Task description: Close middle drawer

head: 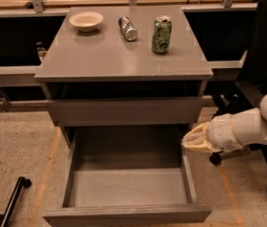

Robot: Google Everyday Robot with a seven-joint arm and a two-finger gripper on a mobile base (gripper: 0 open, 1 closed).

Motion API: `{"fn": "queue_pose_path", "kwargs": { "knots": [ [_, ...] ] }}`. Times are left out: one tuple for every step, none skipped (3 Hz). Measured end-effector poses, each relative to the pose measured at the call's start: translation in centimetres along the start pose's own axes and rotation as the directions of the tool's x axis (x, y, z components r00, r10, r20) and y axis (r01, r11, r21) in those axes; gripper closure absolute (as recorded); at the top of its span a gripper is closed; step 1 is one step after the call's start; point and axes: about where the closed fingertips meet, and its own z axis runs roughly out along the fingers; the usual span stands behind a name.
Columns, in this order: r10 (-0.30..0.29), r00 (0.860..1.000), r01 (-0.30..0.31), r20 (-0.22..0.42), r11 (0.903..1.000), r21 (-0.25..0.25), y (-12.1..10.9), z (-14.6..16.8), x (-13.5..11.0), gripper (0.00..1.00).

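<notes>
Speckled flooring runs under a grey cabinet (124, 56). Its middle drawer (129, 187) is pulled far out toward us, with nothing inside. Our gripper (195, 140) hangs just beside the drawer's right wall, close to the cabinet; it is closed. We judge it best to bring it round to the near front panel, centre it there, and push straight toward the far side, staying clear of the chair (266, 60) at right.
</notes>
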Motion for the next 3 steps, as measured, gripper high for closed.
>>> {"fn": "queue_pose_path", "kwargs": {
  "knots": [
    [0.046,0.998,-0.045,0.053,0.9988,-0.019,0.3,2.4,2.6,1.0],
    [0.054,0.997,-0.052,0.058,0.9983,-0.028,0.5,2.9,2.9,1.0],
    [0.078,0.996,-0.076,0.038,0.9966,-0.032,1.6,3.9,3.9,1.0]
  ]
}}
